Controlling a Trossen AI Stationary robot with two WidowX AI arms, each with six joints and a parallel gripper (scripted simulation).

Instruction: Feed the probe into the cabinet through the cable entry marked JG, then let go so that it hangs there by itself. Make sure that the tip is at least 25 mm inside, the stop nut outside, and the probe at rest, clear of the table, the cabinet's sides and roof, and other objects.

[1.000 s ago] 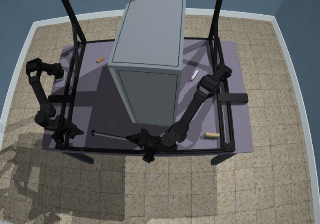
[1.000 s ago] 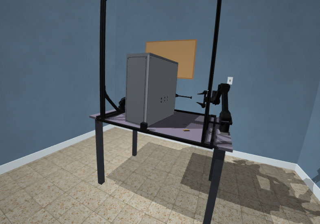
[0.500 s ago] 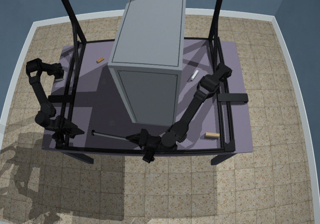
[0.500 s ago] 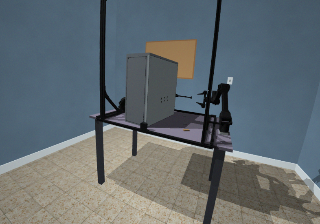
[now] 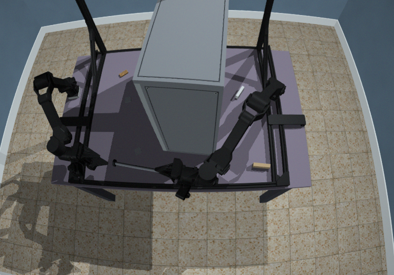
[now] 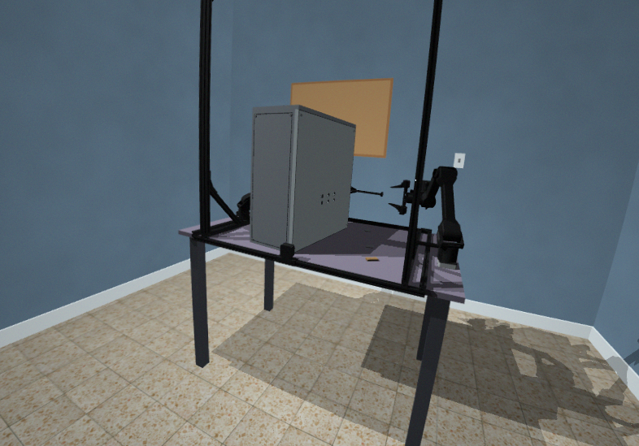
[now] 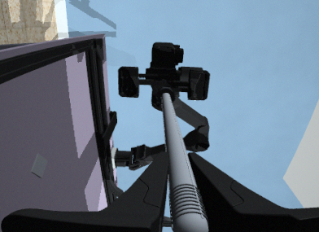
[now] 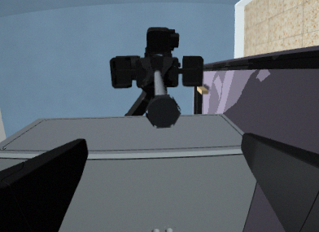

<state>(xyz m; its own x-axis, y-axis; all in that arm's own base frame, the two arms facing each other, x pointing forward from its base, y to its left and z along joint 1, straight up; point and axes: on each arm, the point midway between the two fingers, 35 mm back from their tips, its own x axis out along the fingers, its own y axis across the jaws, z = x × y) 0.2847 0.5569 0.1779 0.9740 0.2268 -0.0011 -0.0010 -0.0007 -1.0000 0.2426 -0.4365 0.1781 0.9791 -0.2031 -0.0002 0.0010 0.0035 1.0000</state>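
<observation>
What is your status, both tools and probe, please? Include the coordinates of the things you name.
Left tool [image 5: 157,169] [image 6: 354,189] [image 7: 179,155] [image 8: 158,69] shut on probe [image 5: 135,166] [image 6: 368,192] [image 7: 176,143] [image 8: 163,111]. Right tool [image 5: 106,163] [image 6: 391,196] [image 7: 163,83] [image 8: 164,138] open. Probe outside cabinet [image 5: 187,119] [image 6: 319,162] [image 7: 305,168] [image 8: 163,188]. Nothing seen between probe and right tool.

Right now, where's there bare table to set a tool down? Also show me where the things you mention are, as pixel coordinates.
Top view: between the orange block [image 5: 123,73] [image 6: 371,259] and cabinet [image 5: 187,43] [image 6: 322,162] [image 8: 163,188]; between the left arm [image 5: 236,135] [image 6: 244,206] [image 8: 136,104] and tan block [image 5: 261,166] [image 8: 202,90]. Crowded: between the hands, where the probe [image 5: 137,166] [image 6: 368,192] [image 7: 175,143] [image 8: 159,84] points at the open right hand [image 5: 107,163] [image 6: 390,195] [image 8: 165,144].

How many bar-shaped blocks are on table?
3 in top view: orange block left of cabinet, white block right of it, tan block lower right. Cabinet may hide more.
</observation>
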